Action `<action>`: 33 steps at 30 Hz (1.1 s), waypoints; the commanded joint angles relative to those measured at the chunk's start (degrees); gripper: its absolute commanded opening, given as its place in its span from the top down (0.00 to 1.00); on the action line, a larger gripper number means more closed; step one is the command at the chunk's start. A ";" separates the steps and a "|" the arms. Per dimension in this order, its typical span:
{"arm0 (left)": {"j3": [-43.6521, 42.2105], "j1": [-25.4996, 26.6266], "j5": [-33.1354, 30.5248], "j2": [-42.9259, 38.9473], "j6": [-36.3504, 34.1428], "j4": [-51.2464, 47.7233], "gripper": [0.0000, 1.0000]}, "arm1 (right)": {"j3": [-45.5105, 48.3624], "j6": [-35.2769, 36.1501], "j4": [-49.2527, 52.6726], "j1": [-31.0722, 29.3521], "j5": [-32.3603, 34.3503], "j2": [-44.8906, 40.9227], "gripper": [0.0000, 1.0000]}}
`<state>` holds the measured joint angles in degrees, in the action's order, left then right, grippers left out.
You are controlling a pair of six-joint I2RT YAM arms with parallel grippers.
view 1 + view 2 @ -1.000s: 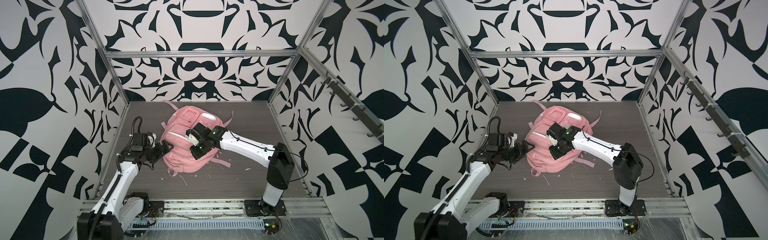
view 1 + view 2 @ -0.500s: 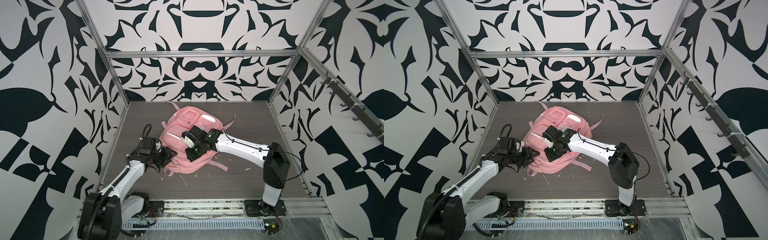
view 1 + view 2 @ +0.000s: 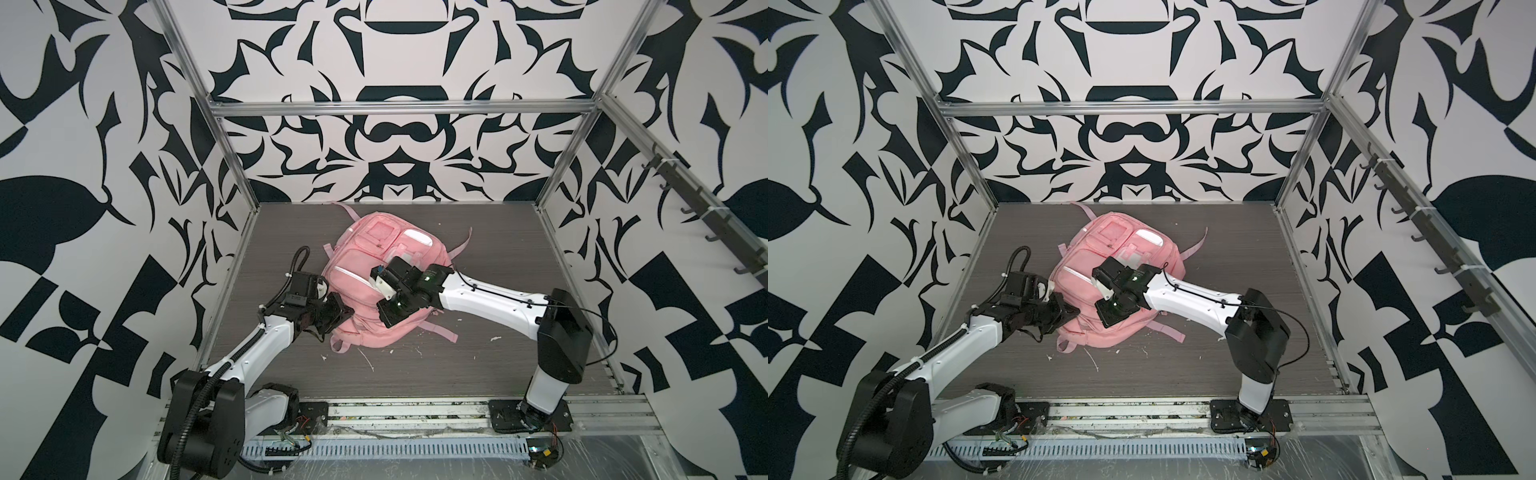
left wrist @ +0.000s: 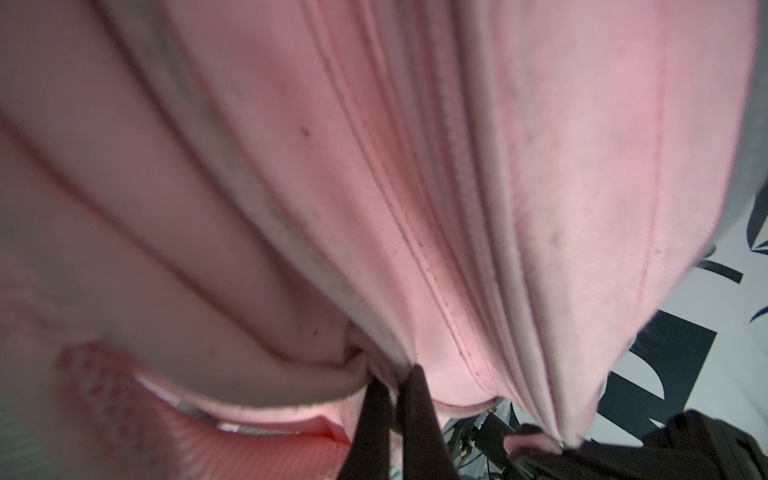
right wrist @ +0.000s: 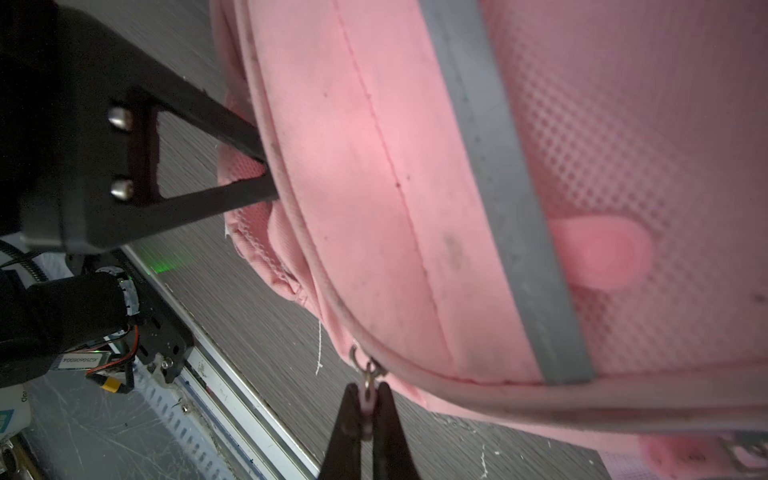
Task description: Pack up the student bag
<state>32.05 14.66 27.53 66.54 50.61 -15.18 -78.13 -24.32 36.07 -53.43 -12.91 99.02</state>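
Observation:
The student bag (image 3: 365,266) (image 3: 1084,286) is a pink backpack lying front-up in the middle of the dark table. At the bag's near-left edge, my left gripper (image 3: 347,313) (image 3: 1073,311) (image 4: 395,378) is shut on a fold of pink fabric (image 4: 374,166). The right wrist view shows its black fingers (image 5: 216,124) pressed into the bag (image 5: 374,166). My right gripper (image 3: 388,320) (image 3: 1106,320) (image 5: 368,399) reaches over the bag's near side. It is shut on a small zip pull (image 5: 367,388) that hangs from a metal ring on the seam.
Loose pink straps (image 3: 440,332) trail onto the table at the bag's right. White scraps (image 3: 370,365) lie in front of the bag. A metal rail (image 3: 415,415) runs along the front edge. Patterned walls close in three sides, with a hook rail (image 3: 706,224) on the right wall.
My left gripper moved in from the left to the bag's edge and closed on the fabric. The right gripper, still shut, shifted slightly left and nearer.

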 commanded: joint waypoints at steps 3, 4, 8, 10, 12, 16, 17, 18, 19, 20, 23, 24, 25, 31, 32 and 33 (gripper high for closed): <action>0.90 -1.21 -5.05 -0.55 -3.03 0.89 1.00 | 2.70 0.85 3.51 6.03 -1.13 -8.30 1.00; 0.64 -1.28 -5.27 -0.70 -3.34 1.02 1.00 | 2.72 1.55 4.10 7.02 -1.11 -8.40 1.00; -0.56 -1.38 -6.24 -0.71 -5.34 1.29 1.00 | 3.03 3.29 3.03 11.38 -3.20 -7.85 1.00; -1.41 -1.64 -6.26 -0.87 -5.41 1.29 1.00 | 1.76 4.18 3.69 12.60 -3.50 -6.74 1.00; -2.03 -1.65 -6.41 -1.67 -5.43 1.21 1.00 | -0.12 5.37 5.08 13.33 -2.77 -5.57 1.00; -3.13 -1.65 -6.89 -2.69 -6.24 0.99 1.00 | -1.49 5.70 5.74 14.65 -2.13 -4.33 1.00; -3.22 -1.66 -6.71 -2.66 -6.62 0.59 1.00 | -1.71 5.81 5.67 14.75 -2.20 -4.15 1.00; -3.23 -1.65 -6.44 -2.71 -7.14 0.21 1.00 | -1.97 5.90 5.73 14.76 -2.36 -3.95 1.00; -3.30 -1.65 -6.31 -2.70 -7.48 0.00 1.00 | -2.18 5.94 5.83 14.76 -2.46 -3.77 1.00; -3.31 -1.65 -6.15 -2.94 -7.83 -0.15 1.00 | -2.20 6.00 5.85 14.76 -2.66 -3.75 1.00; -2.42 -1.65 -4.89 -4.04 -10.23 -0.23 1.00 | -2.05 6.29 6.19 14.76 -2.60 -4.25 1.00; -1.84 -1.65 -4.35 -4.60 -11.02 -0.80 0.98 | -1.79 6.40 6.13 14.68 -2.89 -4.80 1.00; -1.34 -1.65 -4.16 -5.28 -11.92 -1.54 0.90 | -1.29 6.51 5.79 14.67 -3.17 -5.34 0.99; 1.25 -1.65 -5.15 -9.31 -17.19 -8.65 0.39 | 5.39 4.57 1.14 14.41 -0.51 -12.87 0.76; 1.58 -1.65 -5.25 -10.03 -17.76 -9.71 0.35 | 6.25 4.19 0.81 14.45 0.31 -14.09 0.69; 1.87 -1.65 -5.52 -10.65 -18.18 -10.74 0.32 | 7.09 3.54 0.28 14.49 0.86 -15.15 0.64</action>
<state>31.40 13.17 24.01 58.46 36.97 -19.22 -73.80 -19.03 39.16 -38.87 -16.53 89.56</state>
